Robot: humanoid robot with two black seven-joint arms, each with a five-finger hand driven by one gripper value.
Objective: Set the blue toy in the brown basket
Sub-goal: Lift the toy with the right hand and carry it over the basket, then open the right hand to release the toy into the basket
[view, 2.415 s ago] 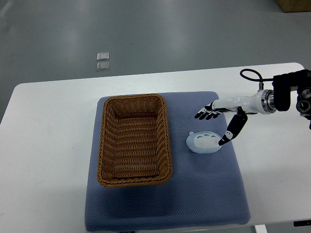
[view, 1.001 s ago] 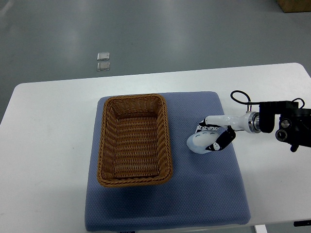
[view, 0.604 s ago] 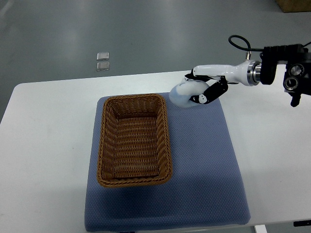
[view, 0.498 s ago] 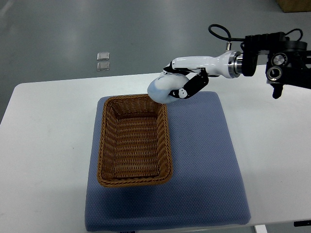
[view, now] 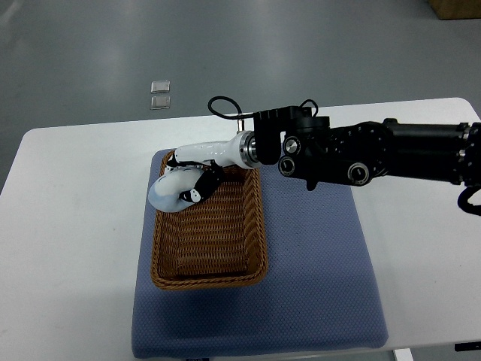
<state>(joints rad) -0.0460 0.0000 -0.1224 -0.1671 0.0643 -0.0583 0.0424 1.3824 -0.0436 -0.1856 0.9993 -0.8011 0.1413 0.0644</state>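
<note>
White counter [view: 75, 226] with rounded corners, filling the lower part of the view. Blue-grey padded mat [view: 323, 278] laid across its middle, reaching almost to the near edge. Grey, smooth floor [view: 301, 45] beyond the far edge, glossy, with pale soft reflections of overhead light. Two small clear square plates [view: 159, 95] set on the floor, one just behind the other. Corner of a brown cardboard box [view: 455, 7] at the top right edge.

Right arm [view: 391, 154]: matte black housing with round silver-ringed fittings and screws; black cable [view: 225, 107] looped above wrist; silver wrist collar; glossy white forearm shell; right hand [view: 192, 184] white with black finger segments
</note>
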